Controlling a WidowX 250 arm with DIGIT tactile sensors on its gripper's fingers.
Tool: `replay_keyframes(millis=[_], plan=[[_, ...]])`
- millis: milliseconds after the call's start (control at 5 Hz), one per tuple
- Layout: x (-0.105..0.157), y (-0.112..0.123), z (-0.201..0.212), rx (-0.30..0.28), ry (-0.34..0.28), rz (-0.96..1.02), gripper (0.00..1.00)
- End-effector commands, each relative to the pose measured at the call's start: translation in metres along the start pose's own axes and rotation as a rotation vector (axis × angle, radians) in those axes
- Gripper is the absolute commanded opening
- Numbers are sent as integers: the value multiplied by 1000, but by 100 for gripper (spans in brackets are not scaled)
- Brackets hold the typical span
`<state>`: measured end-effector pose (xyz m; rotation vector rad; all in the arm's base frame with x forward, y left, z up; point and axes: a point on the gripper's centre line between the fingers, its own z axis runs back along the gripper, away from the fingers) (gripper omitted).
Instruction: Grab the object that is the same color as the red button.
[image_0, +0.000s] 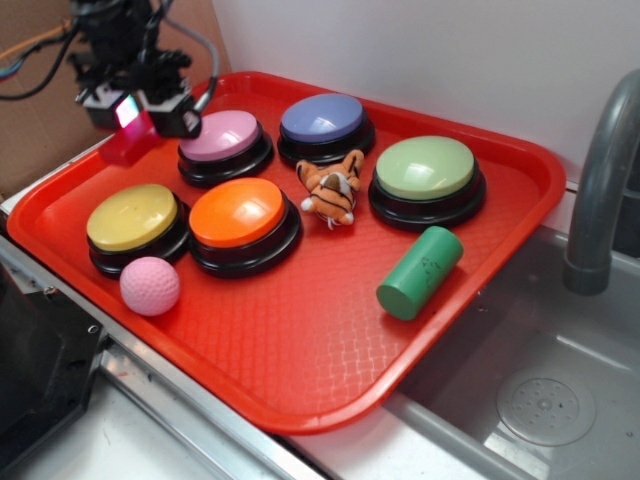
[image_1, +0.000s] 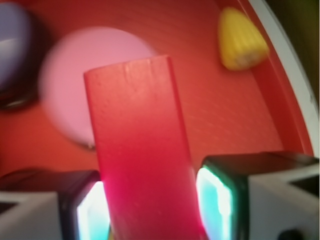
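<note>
The object, a slim red block (image_0: 128, 143) (image_1: 140, 150), is held between my fingers at the back left of the red tray (image_0: 330, 330). My gripper (image_0: 135, 112) (image_1: 152, 205) is shut on it, with the glowing pads (image_1: 215, 200) pressed against its two long sides. In the wrist view the block juts out over the pink button (image_1: 75, 75) and looks raised off the tray floor. The red-orange button (image_0: 238, 212) sits in the front row, to the right of the gripper.
Pink (image_0: 222, 135), purple (image_0: 322, 118), green (image_0: 425, 168) and yellow (image_0: 132, 216) buttons stand on the tray. A toy tiger (image_0: 333, 188), a green cylinder (image_0: 420, 272) and a pink ball (image_0: 150, 286) lie there too. A yellow corn toy (image_1: 241, 39) lies by the tray rim. A sink and faucet (image_0: 600, 180) are at the right.
</note>
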<state>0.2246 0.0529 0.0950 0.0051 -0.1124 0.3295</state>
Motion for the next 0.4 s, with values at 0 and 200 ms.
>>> replay_keyframes(millis=[0, 200], plan=[[-22, -52, 57, -124, -79, -169, 0], [-24, -42, 56, -128, 6, -135, 0]])
